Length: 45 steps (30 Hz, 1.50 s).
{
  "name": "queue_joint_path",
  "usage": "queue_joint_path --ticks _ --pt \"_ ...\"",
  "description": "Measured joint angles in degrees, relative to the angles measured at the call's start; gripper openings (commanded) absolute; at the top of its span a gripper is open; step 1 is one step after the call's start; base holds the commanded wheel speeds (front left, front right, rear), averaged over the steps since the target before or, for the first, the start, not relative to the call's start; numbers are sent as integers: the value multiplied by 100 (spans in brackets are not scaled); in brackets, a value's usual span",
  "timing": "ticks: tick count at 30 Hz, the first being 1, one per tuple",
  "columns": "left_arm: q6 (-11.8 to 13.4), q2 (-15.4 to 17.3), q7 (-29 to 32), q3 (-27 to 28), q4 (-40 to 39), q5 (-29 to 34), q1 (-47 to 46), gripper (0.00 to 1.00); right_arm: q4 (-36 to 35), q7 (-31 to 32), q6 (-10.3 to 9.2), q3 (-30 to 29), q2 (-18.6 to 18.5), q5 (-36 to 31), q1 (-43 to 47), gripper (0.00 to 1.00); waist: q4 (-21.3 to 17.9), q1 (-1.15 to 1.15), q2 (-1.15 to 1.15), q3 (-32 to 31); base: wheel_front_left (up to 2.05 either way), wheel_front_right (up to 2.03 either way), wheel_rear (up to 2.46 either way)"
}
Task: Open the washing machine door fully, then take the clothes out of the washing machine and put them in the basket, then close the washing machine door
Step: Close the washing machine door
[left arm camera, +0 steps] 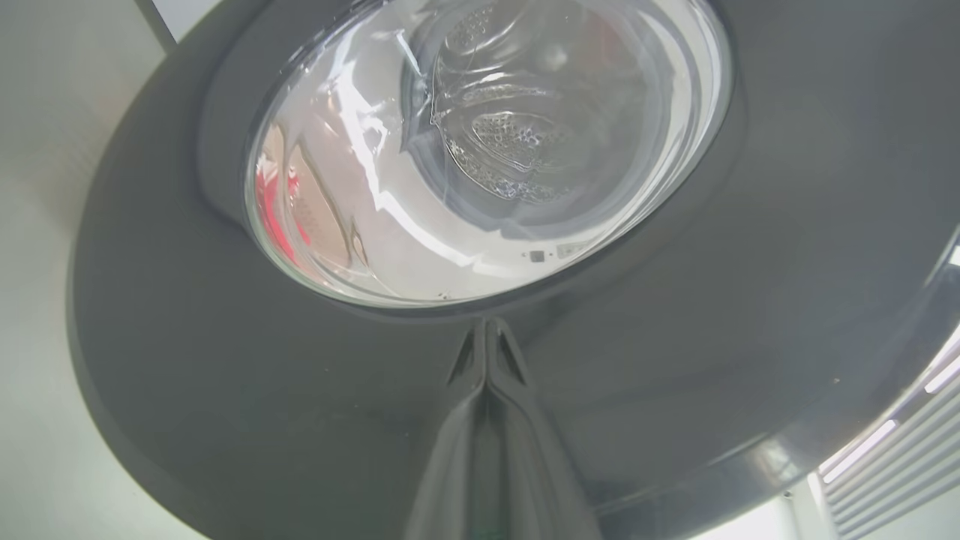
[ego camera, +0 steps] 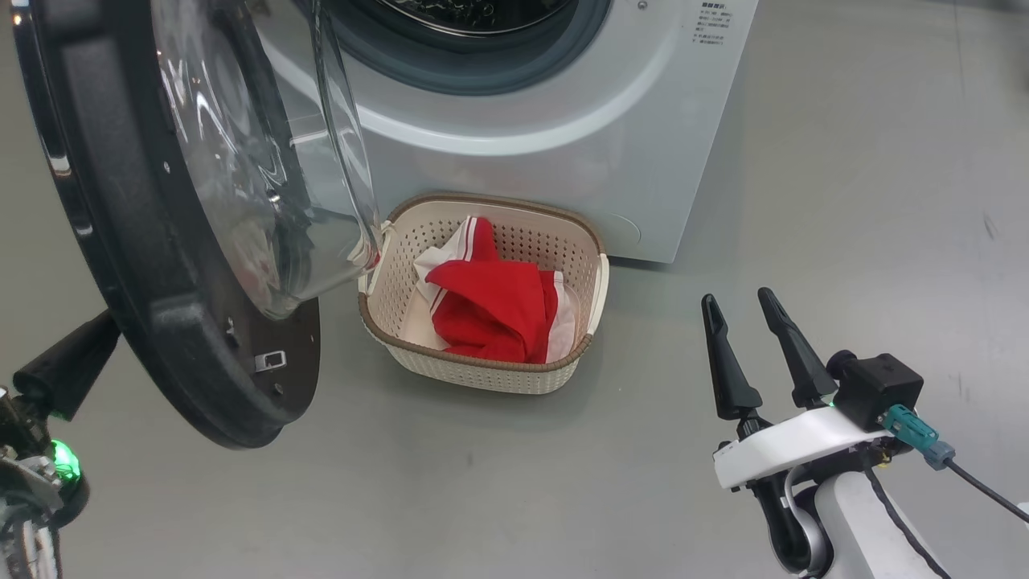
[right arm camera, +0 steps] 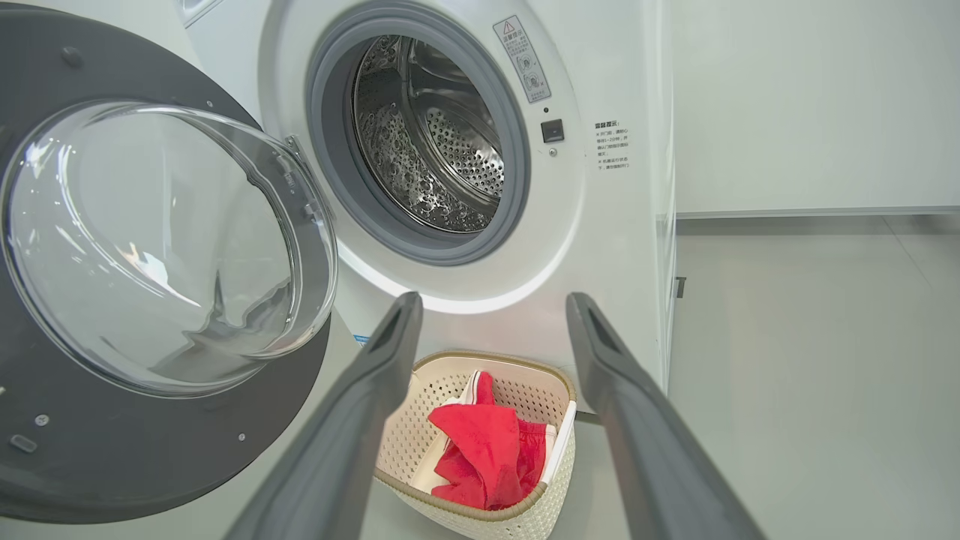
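The washing machine (ego camera: 563, 145) stands at the top of the head view, and its steel drum (right arm camera: 435, 142) looks bare inside. The washing machine door (ego camera: 161, 265) hangs swung out to the left, its glass bowl (right arm camera: 157, 247) facing the basket. My left gripper (left arm camera: 487, 330) is shut, tips against the door's black outer rim (left arm camera: 225, 390) just below the glass. One dark left finger (ego camera: 68, 362) sticks out from behind the door. The cream basket (ego camera: 591, 277) sits on the floor before the machine with the red clothes (ego camera: 490, 310) inside. My right gripper (ego camera: 735, 299) hovers open to the basket's right, holding nothing.
Grey floor (ego camera: 868, 201) spreads to the right of the machine and in front of the basket. A white wall (right arm camera: 810, 105) rises behind that floor. The door's lower edge (ego camera: 241, 426) hangs close to the basket's left side. A dark cable (ego camera: 981, 486) trails from my right wrist.
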Motion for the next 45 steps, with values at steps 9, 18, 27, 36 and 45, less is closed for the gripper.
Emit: queue_joint_path --ticks 9,18,27,36,45 --pt "-1202 427 -1035 -151 -512 1445 657 0 19 0 0 8 22 0 84 100 60 0 0 -145 0 0 0" --pt "-1465 866 -2539 -526 -1147 3172 1332 0 13 -1 0 52 31 0 93 100 107 0 0 -160 0 0 0" --pt "-1418 1106 -3998 -1484 -1628 3949 1946 0 10 -1 0 38 33 0 94 100 151 0 0 -161 0 0 0" --pt "-1418 1135 -4990 -2029 -1463 4291 2466 0 9 -1 0 33 34 0 94 100 158 0 0 -159 0 0 0" --pt "-1418 1317 -5978 -2398 -1191 4687 2675 0 8 -1 0 18 36 0 94 100 148 0 0 -138 0 0 0"
